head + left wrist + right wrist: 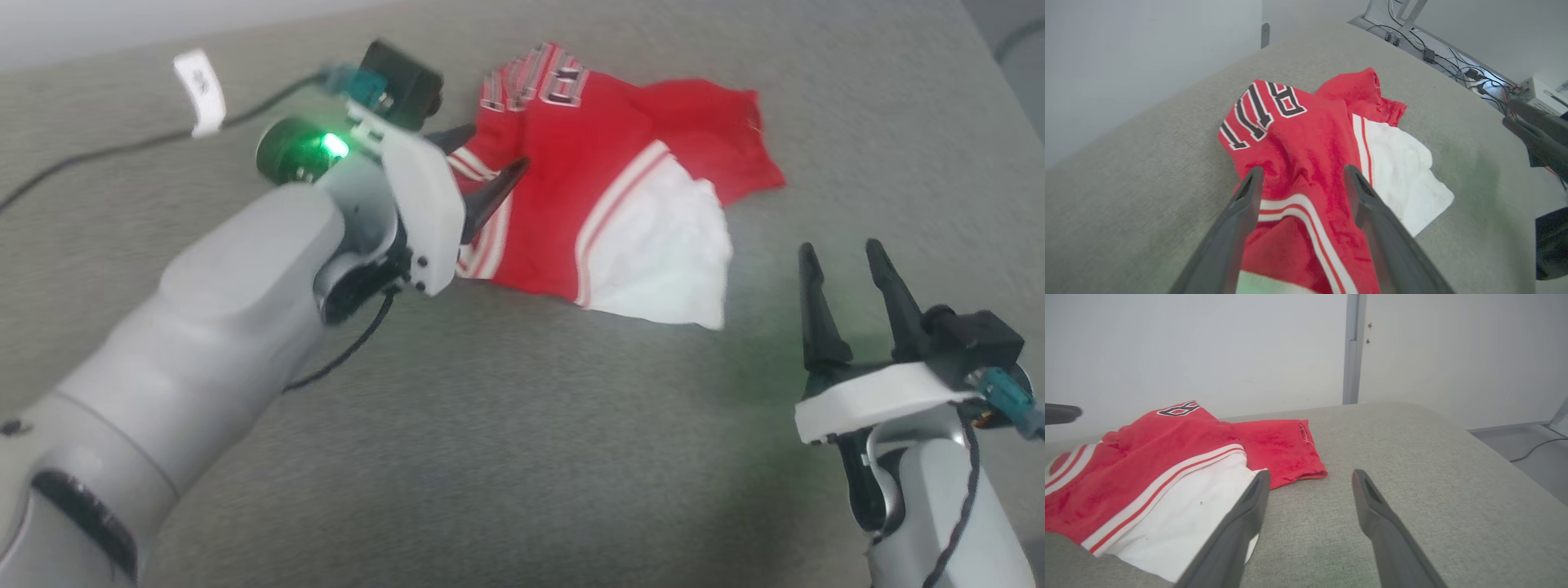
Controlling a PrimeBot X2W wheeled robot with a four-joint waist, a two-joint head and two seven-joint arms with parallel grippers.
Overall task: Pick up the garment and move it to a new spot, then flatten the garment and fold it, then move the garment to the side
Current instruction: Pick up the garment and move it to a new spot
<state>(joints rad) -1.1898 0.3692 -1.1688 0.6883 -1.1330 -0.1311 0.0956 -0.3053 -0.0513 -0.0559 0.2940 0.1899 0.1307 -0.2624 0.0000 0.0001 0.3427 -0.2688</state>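
The left gripper [491, 155] has its two fingers spread wide, and nothing is caught between them. From the left wrist view the fingers [1249, 192] straddle the striped trim of the garment [1306, 139], tips low over the red cloth or perhaps just brushing it; I can't say which. The right gripper [841, 247] is also spread and empty. It hangs over bare table [490, 457] just beside the white sleeve, and from its own camera the left finger [1249, 514] sits in front of the sleeve's edge without pinching it.

The garment [604, 188] lies on the far middle of the grey table in a rumpled heap. The lettered part is bunched up at the back, one red flap is thrown out to the right, and the white sleeve [1180, 522] spills toward the robot. It is neither flat nor folded.

As I read it, the job is in its early part. Whether the shirt already sits in its new spot I can't tell from here, though with both grippers empty and the cloth resting on the table, the carrying looks done or not yet begun. What plainly remains is the bulk of it: spreading the shirt flat, folding it, then shifting it to the side. The arms sit at its two ends, which would suit pulling it out flat next.
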